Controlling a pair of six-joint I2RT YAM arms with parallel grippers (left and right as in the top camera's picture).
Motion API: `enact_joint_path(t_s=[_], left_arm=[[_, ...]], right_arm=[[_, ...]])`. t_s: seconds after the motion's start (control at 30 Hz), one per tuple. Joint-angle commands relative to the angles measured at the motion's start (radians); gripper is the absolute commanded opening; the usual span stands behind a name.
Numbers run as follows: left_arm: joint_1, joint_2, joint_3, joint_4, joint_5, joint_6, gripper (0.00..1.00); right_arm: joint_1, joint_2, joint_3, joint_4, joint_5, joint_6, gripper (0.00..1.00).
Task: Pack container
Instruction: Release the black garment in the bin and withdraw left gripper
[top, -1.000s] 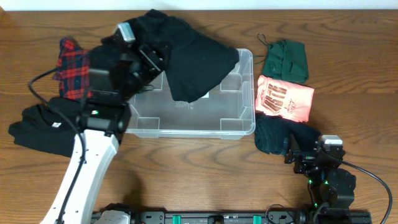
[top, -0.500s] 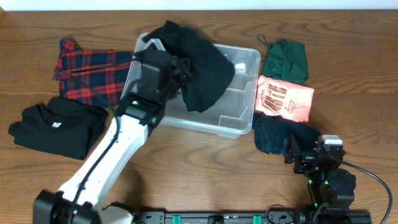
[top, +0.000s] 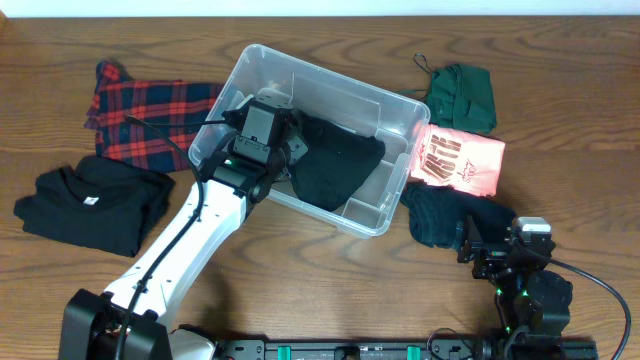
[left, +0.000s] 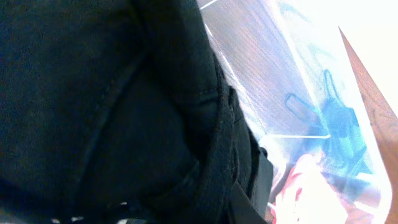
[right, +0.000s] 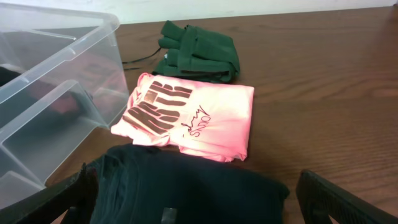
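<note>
Here is the surface (top: 320, 300), crossed at a slant by the container (top: 322, 80) — its long axis is seen running left to right, the right end swung nearer the robot. Inside, toward the middle and right end, a black garment (top: 335, 170) is heaped on the floor of the bin. The left hand (top: 293, 152) is reached in over the left end, so the container lies under and around it, and the garment spreads away to its right, along that long axis. Its fingers are buried in cloth in the wrist view; it is taken as closed narrow on a fold of the black garment. A release and a lift clear of the rim is judged to come next. The right hand (right: 199, 208) is held wide and empty outside the container, off its near right corner, with a dark folded garment (right: 186, 180) just ahead — the farther arm from the job.
</note>
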Motion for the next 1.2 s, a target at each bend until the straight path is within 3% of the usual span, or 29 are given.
enact_joint_path(t_s=[0.0, 0.03, 0.1, 0.17, 0.23, 0.57, 0.67, 0.8, 0.93, 1.03, 1.17], left_arm=[[0.001, -0.027, 0.012, 0.016, -0.056, -0.001, 0.36], [0.001, -0.030, 0.012, 0.016, -0.071, 0.000, 0.45], [0.008, -0.044, 0.012, 0.016, -0.085, 0.016, 0.50], [0.026, -0.074, 0.012, 0.015, -0.098, 0.057, 0.66], [0.051, -0.119, 0.012, -0.002, -0.124, 0.098, 0.73], [0.277, -0.352, 0.012, -0.249, -0.280, 0.246, 0.78], [0.382, -0.405, 0.012, -0.349, -0.298, 0.244, 0.88], [0.568, -0.451, 0.012, -0.492, -0.298, 0.209, 0.99], [0.753, -0.456, 0.012, -0.584, -0.274, 0.200, 0.98], [0.861, -0.443, 0.011, -0.586, -0.185, 0.267, 0.98], [0.915, -0.402, 0.011, -0.553, -0.130, 0.320, 0.98]], right_arm=[[-0.002, -0.005, -0.003, -0.001, -0.008, 0.009, 0.99], [-0.002, -0.005, -0.003, -0.001, -0.008, 0.009, 0.99], [-0.002, -0.005, -0.003, -0.001, -0.008, 0.009, 0.99], [-0.002, -0.005, -0.003, -0.001, -0.008, 0.008, 0.99], [-0.002, -0.005, -0.003, -0.001, -0.008, 0.008, 0.99], [-0.002, -0.005, -0.003, -0.001, -0.008, 0.009, 0.99], [-0.002, -0.005, -0.003, -0.001, -0.008, 0.009, 0.99], [-0.002, -0.005, -0.003, -0.001, -0.008, 0.009, 0.99], [-0.002, -0.005, -0.003, -0.001, -0.008, 0.008, 0.99], [-0.002, -0.005, -0.003, -0.001, -0.008, 0.009, 0.99], [-0.002, -0.005, -0.003, -0.001, -0.008, 0.009, 0.99]])
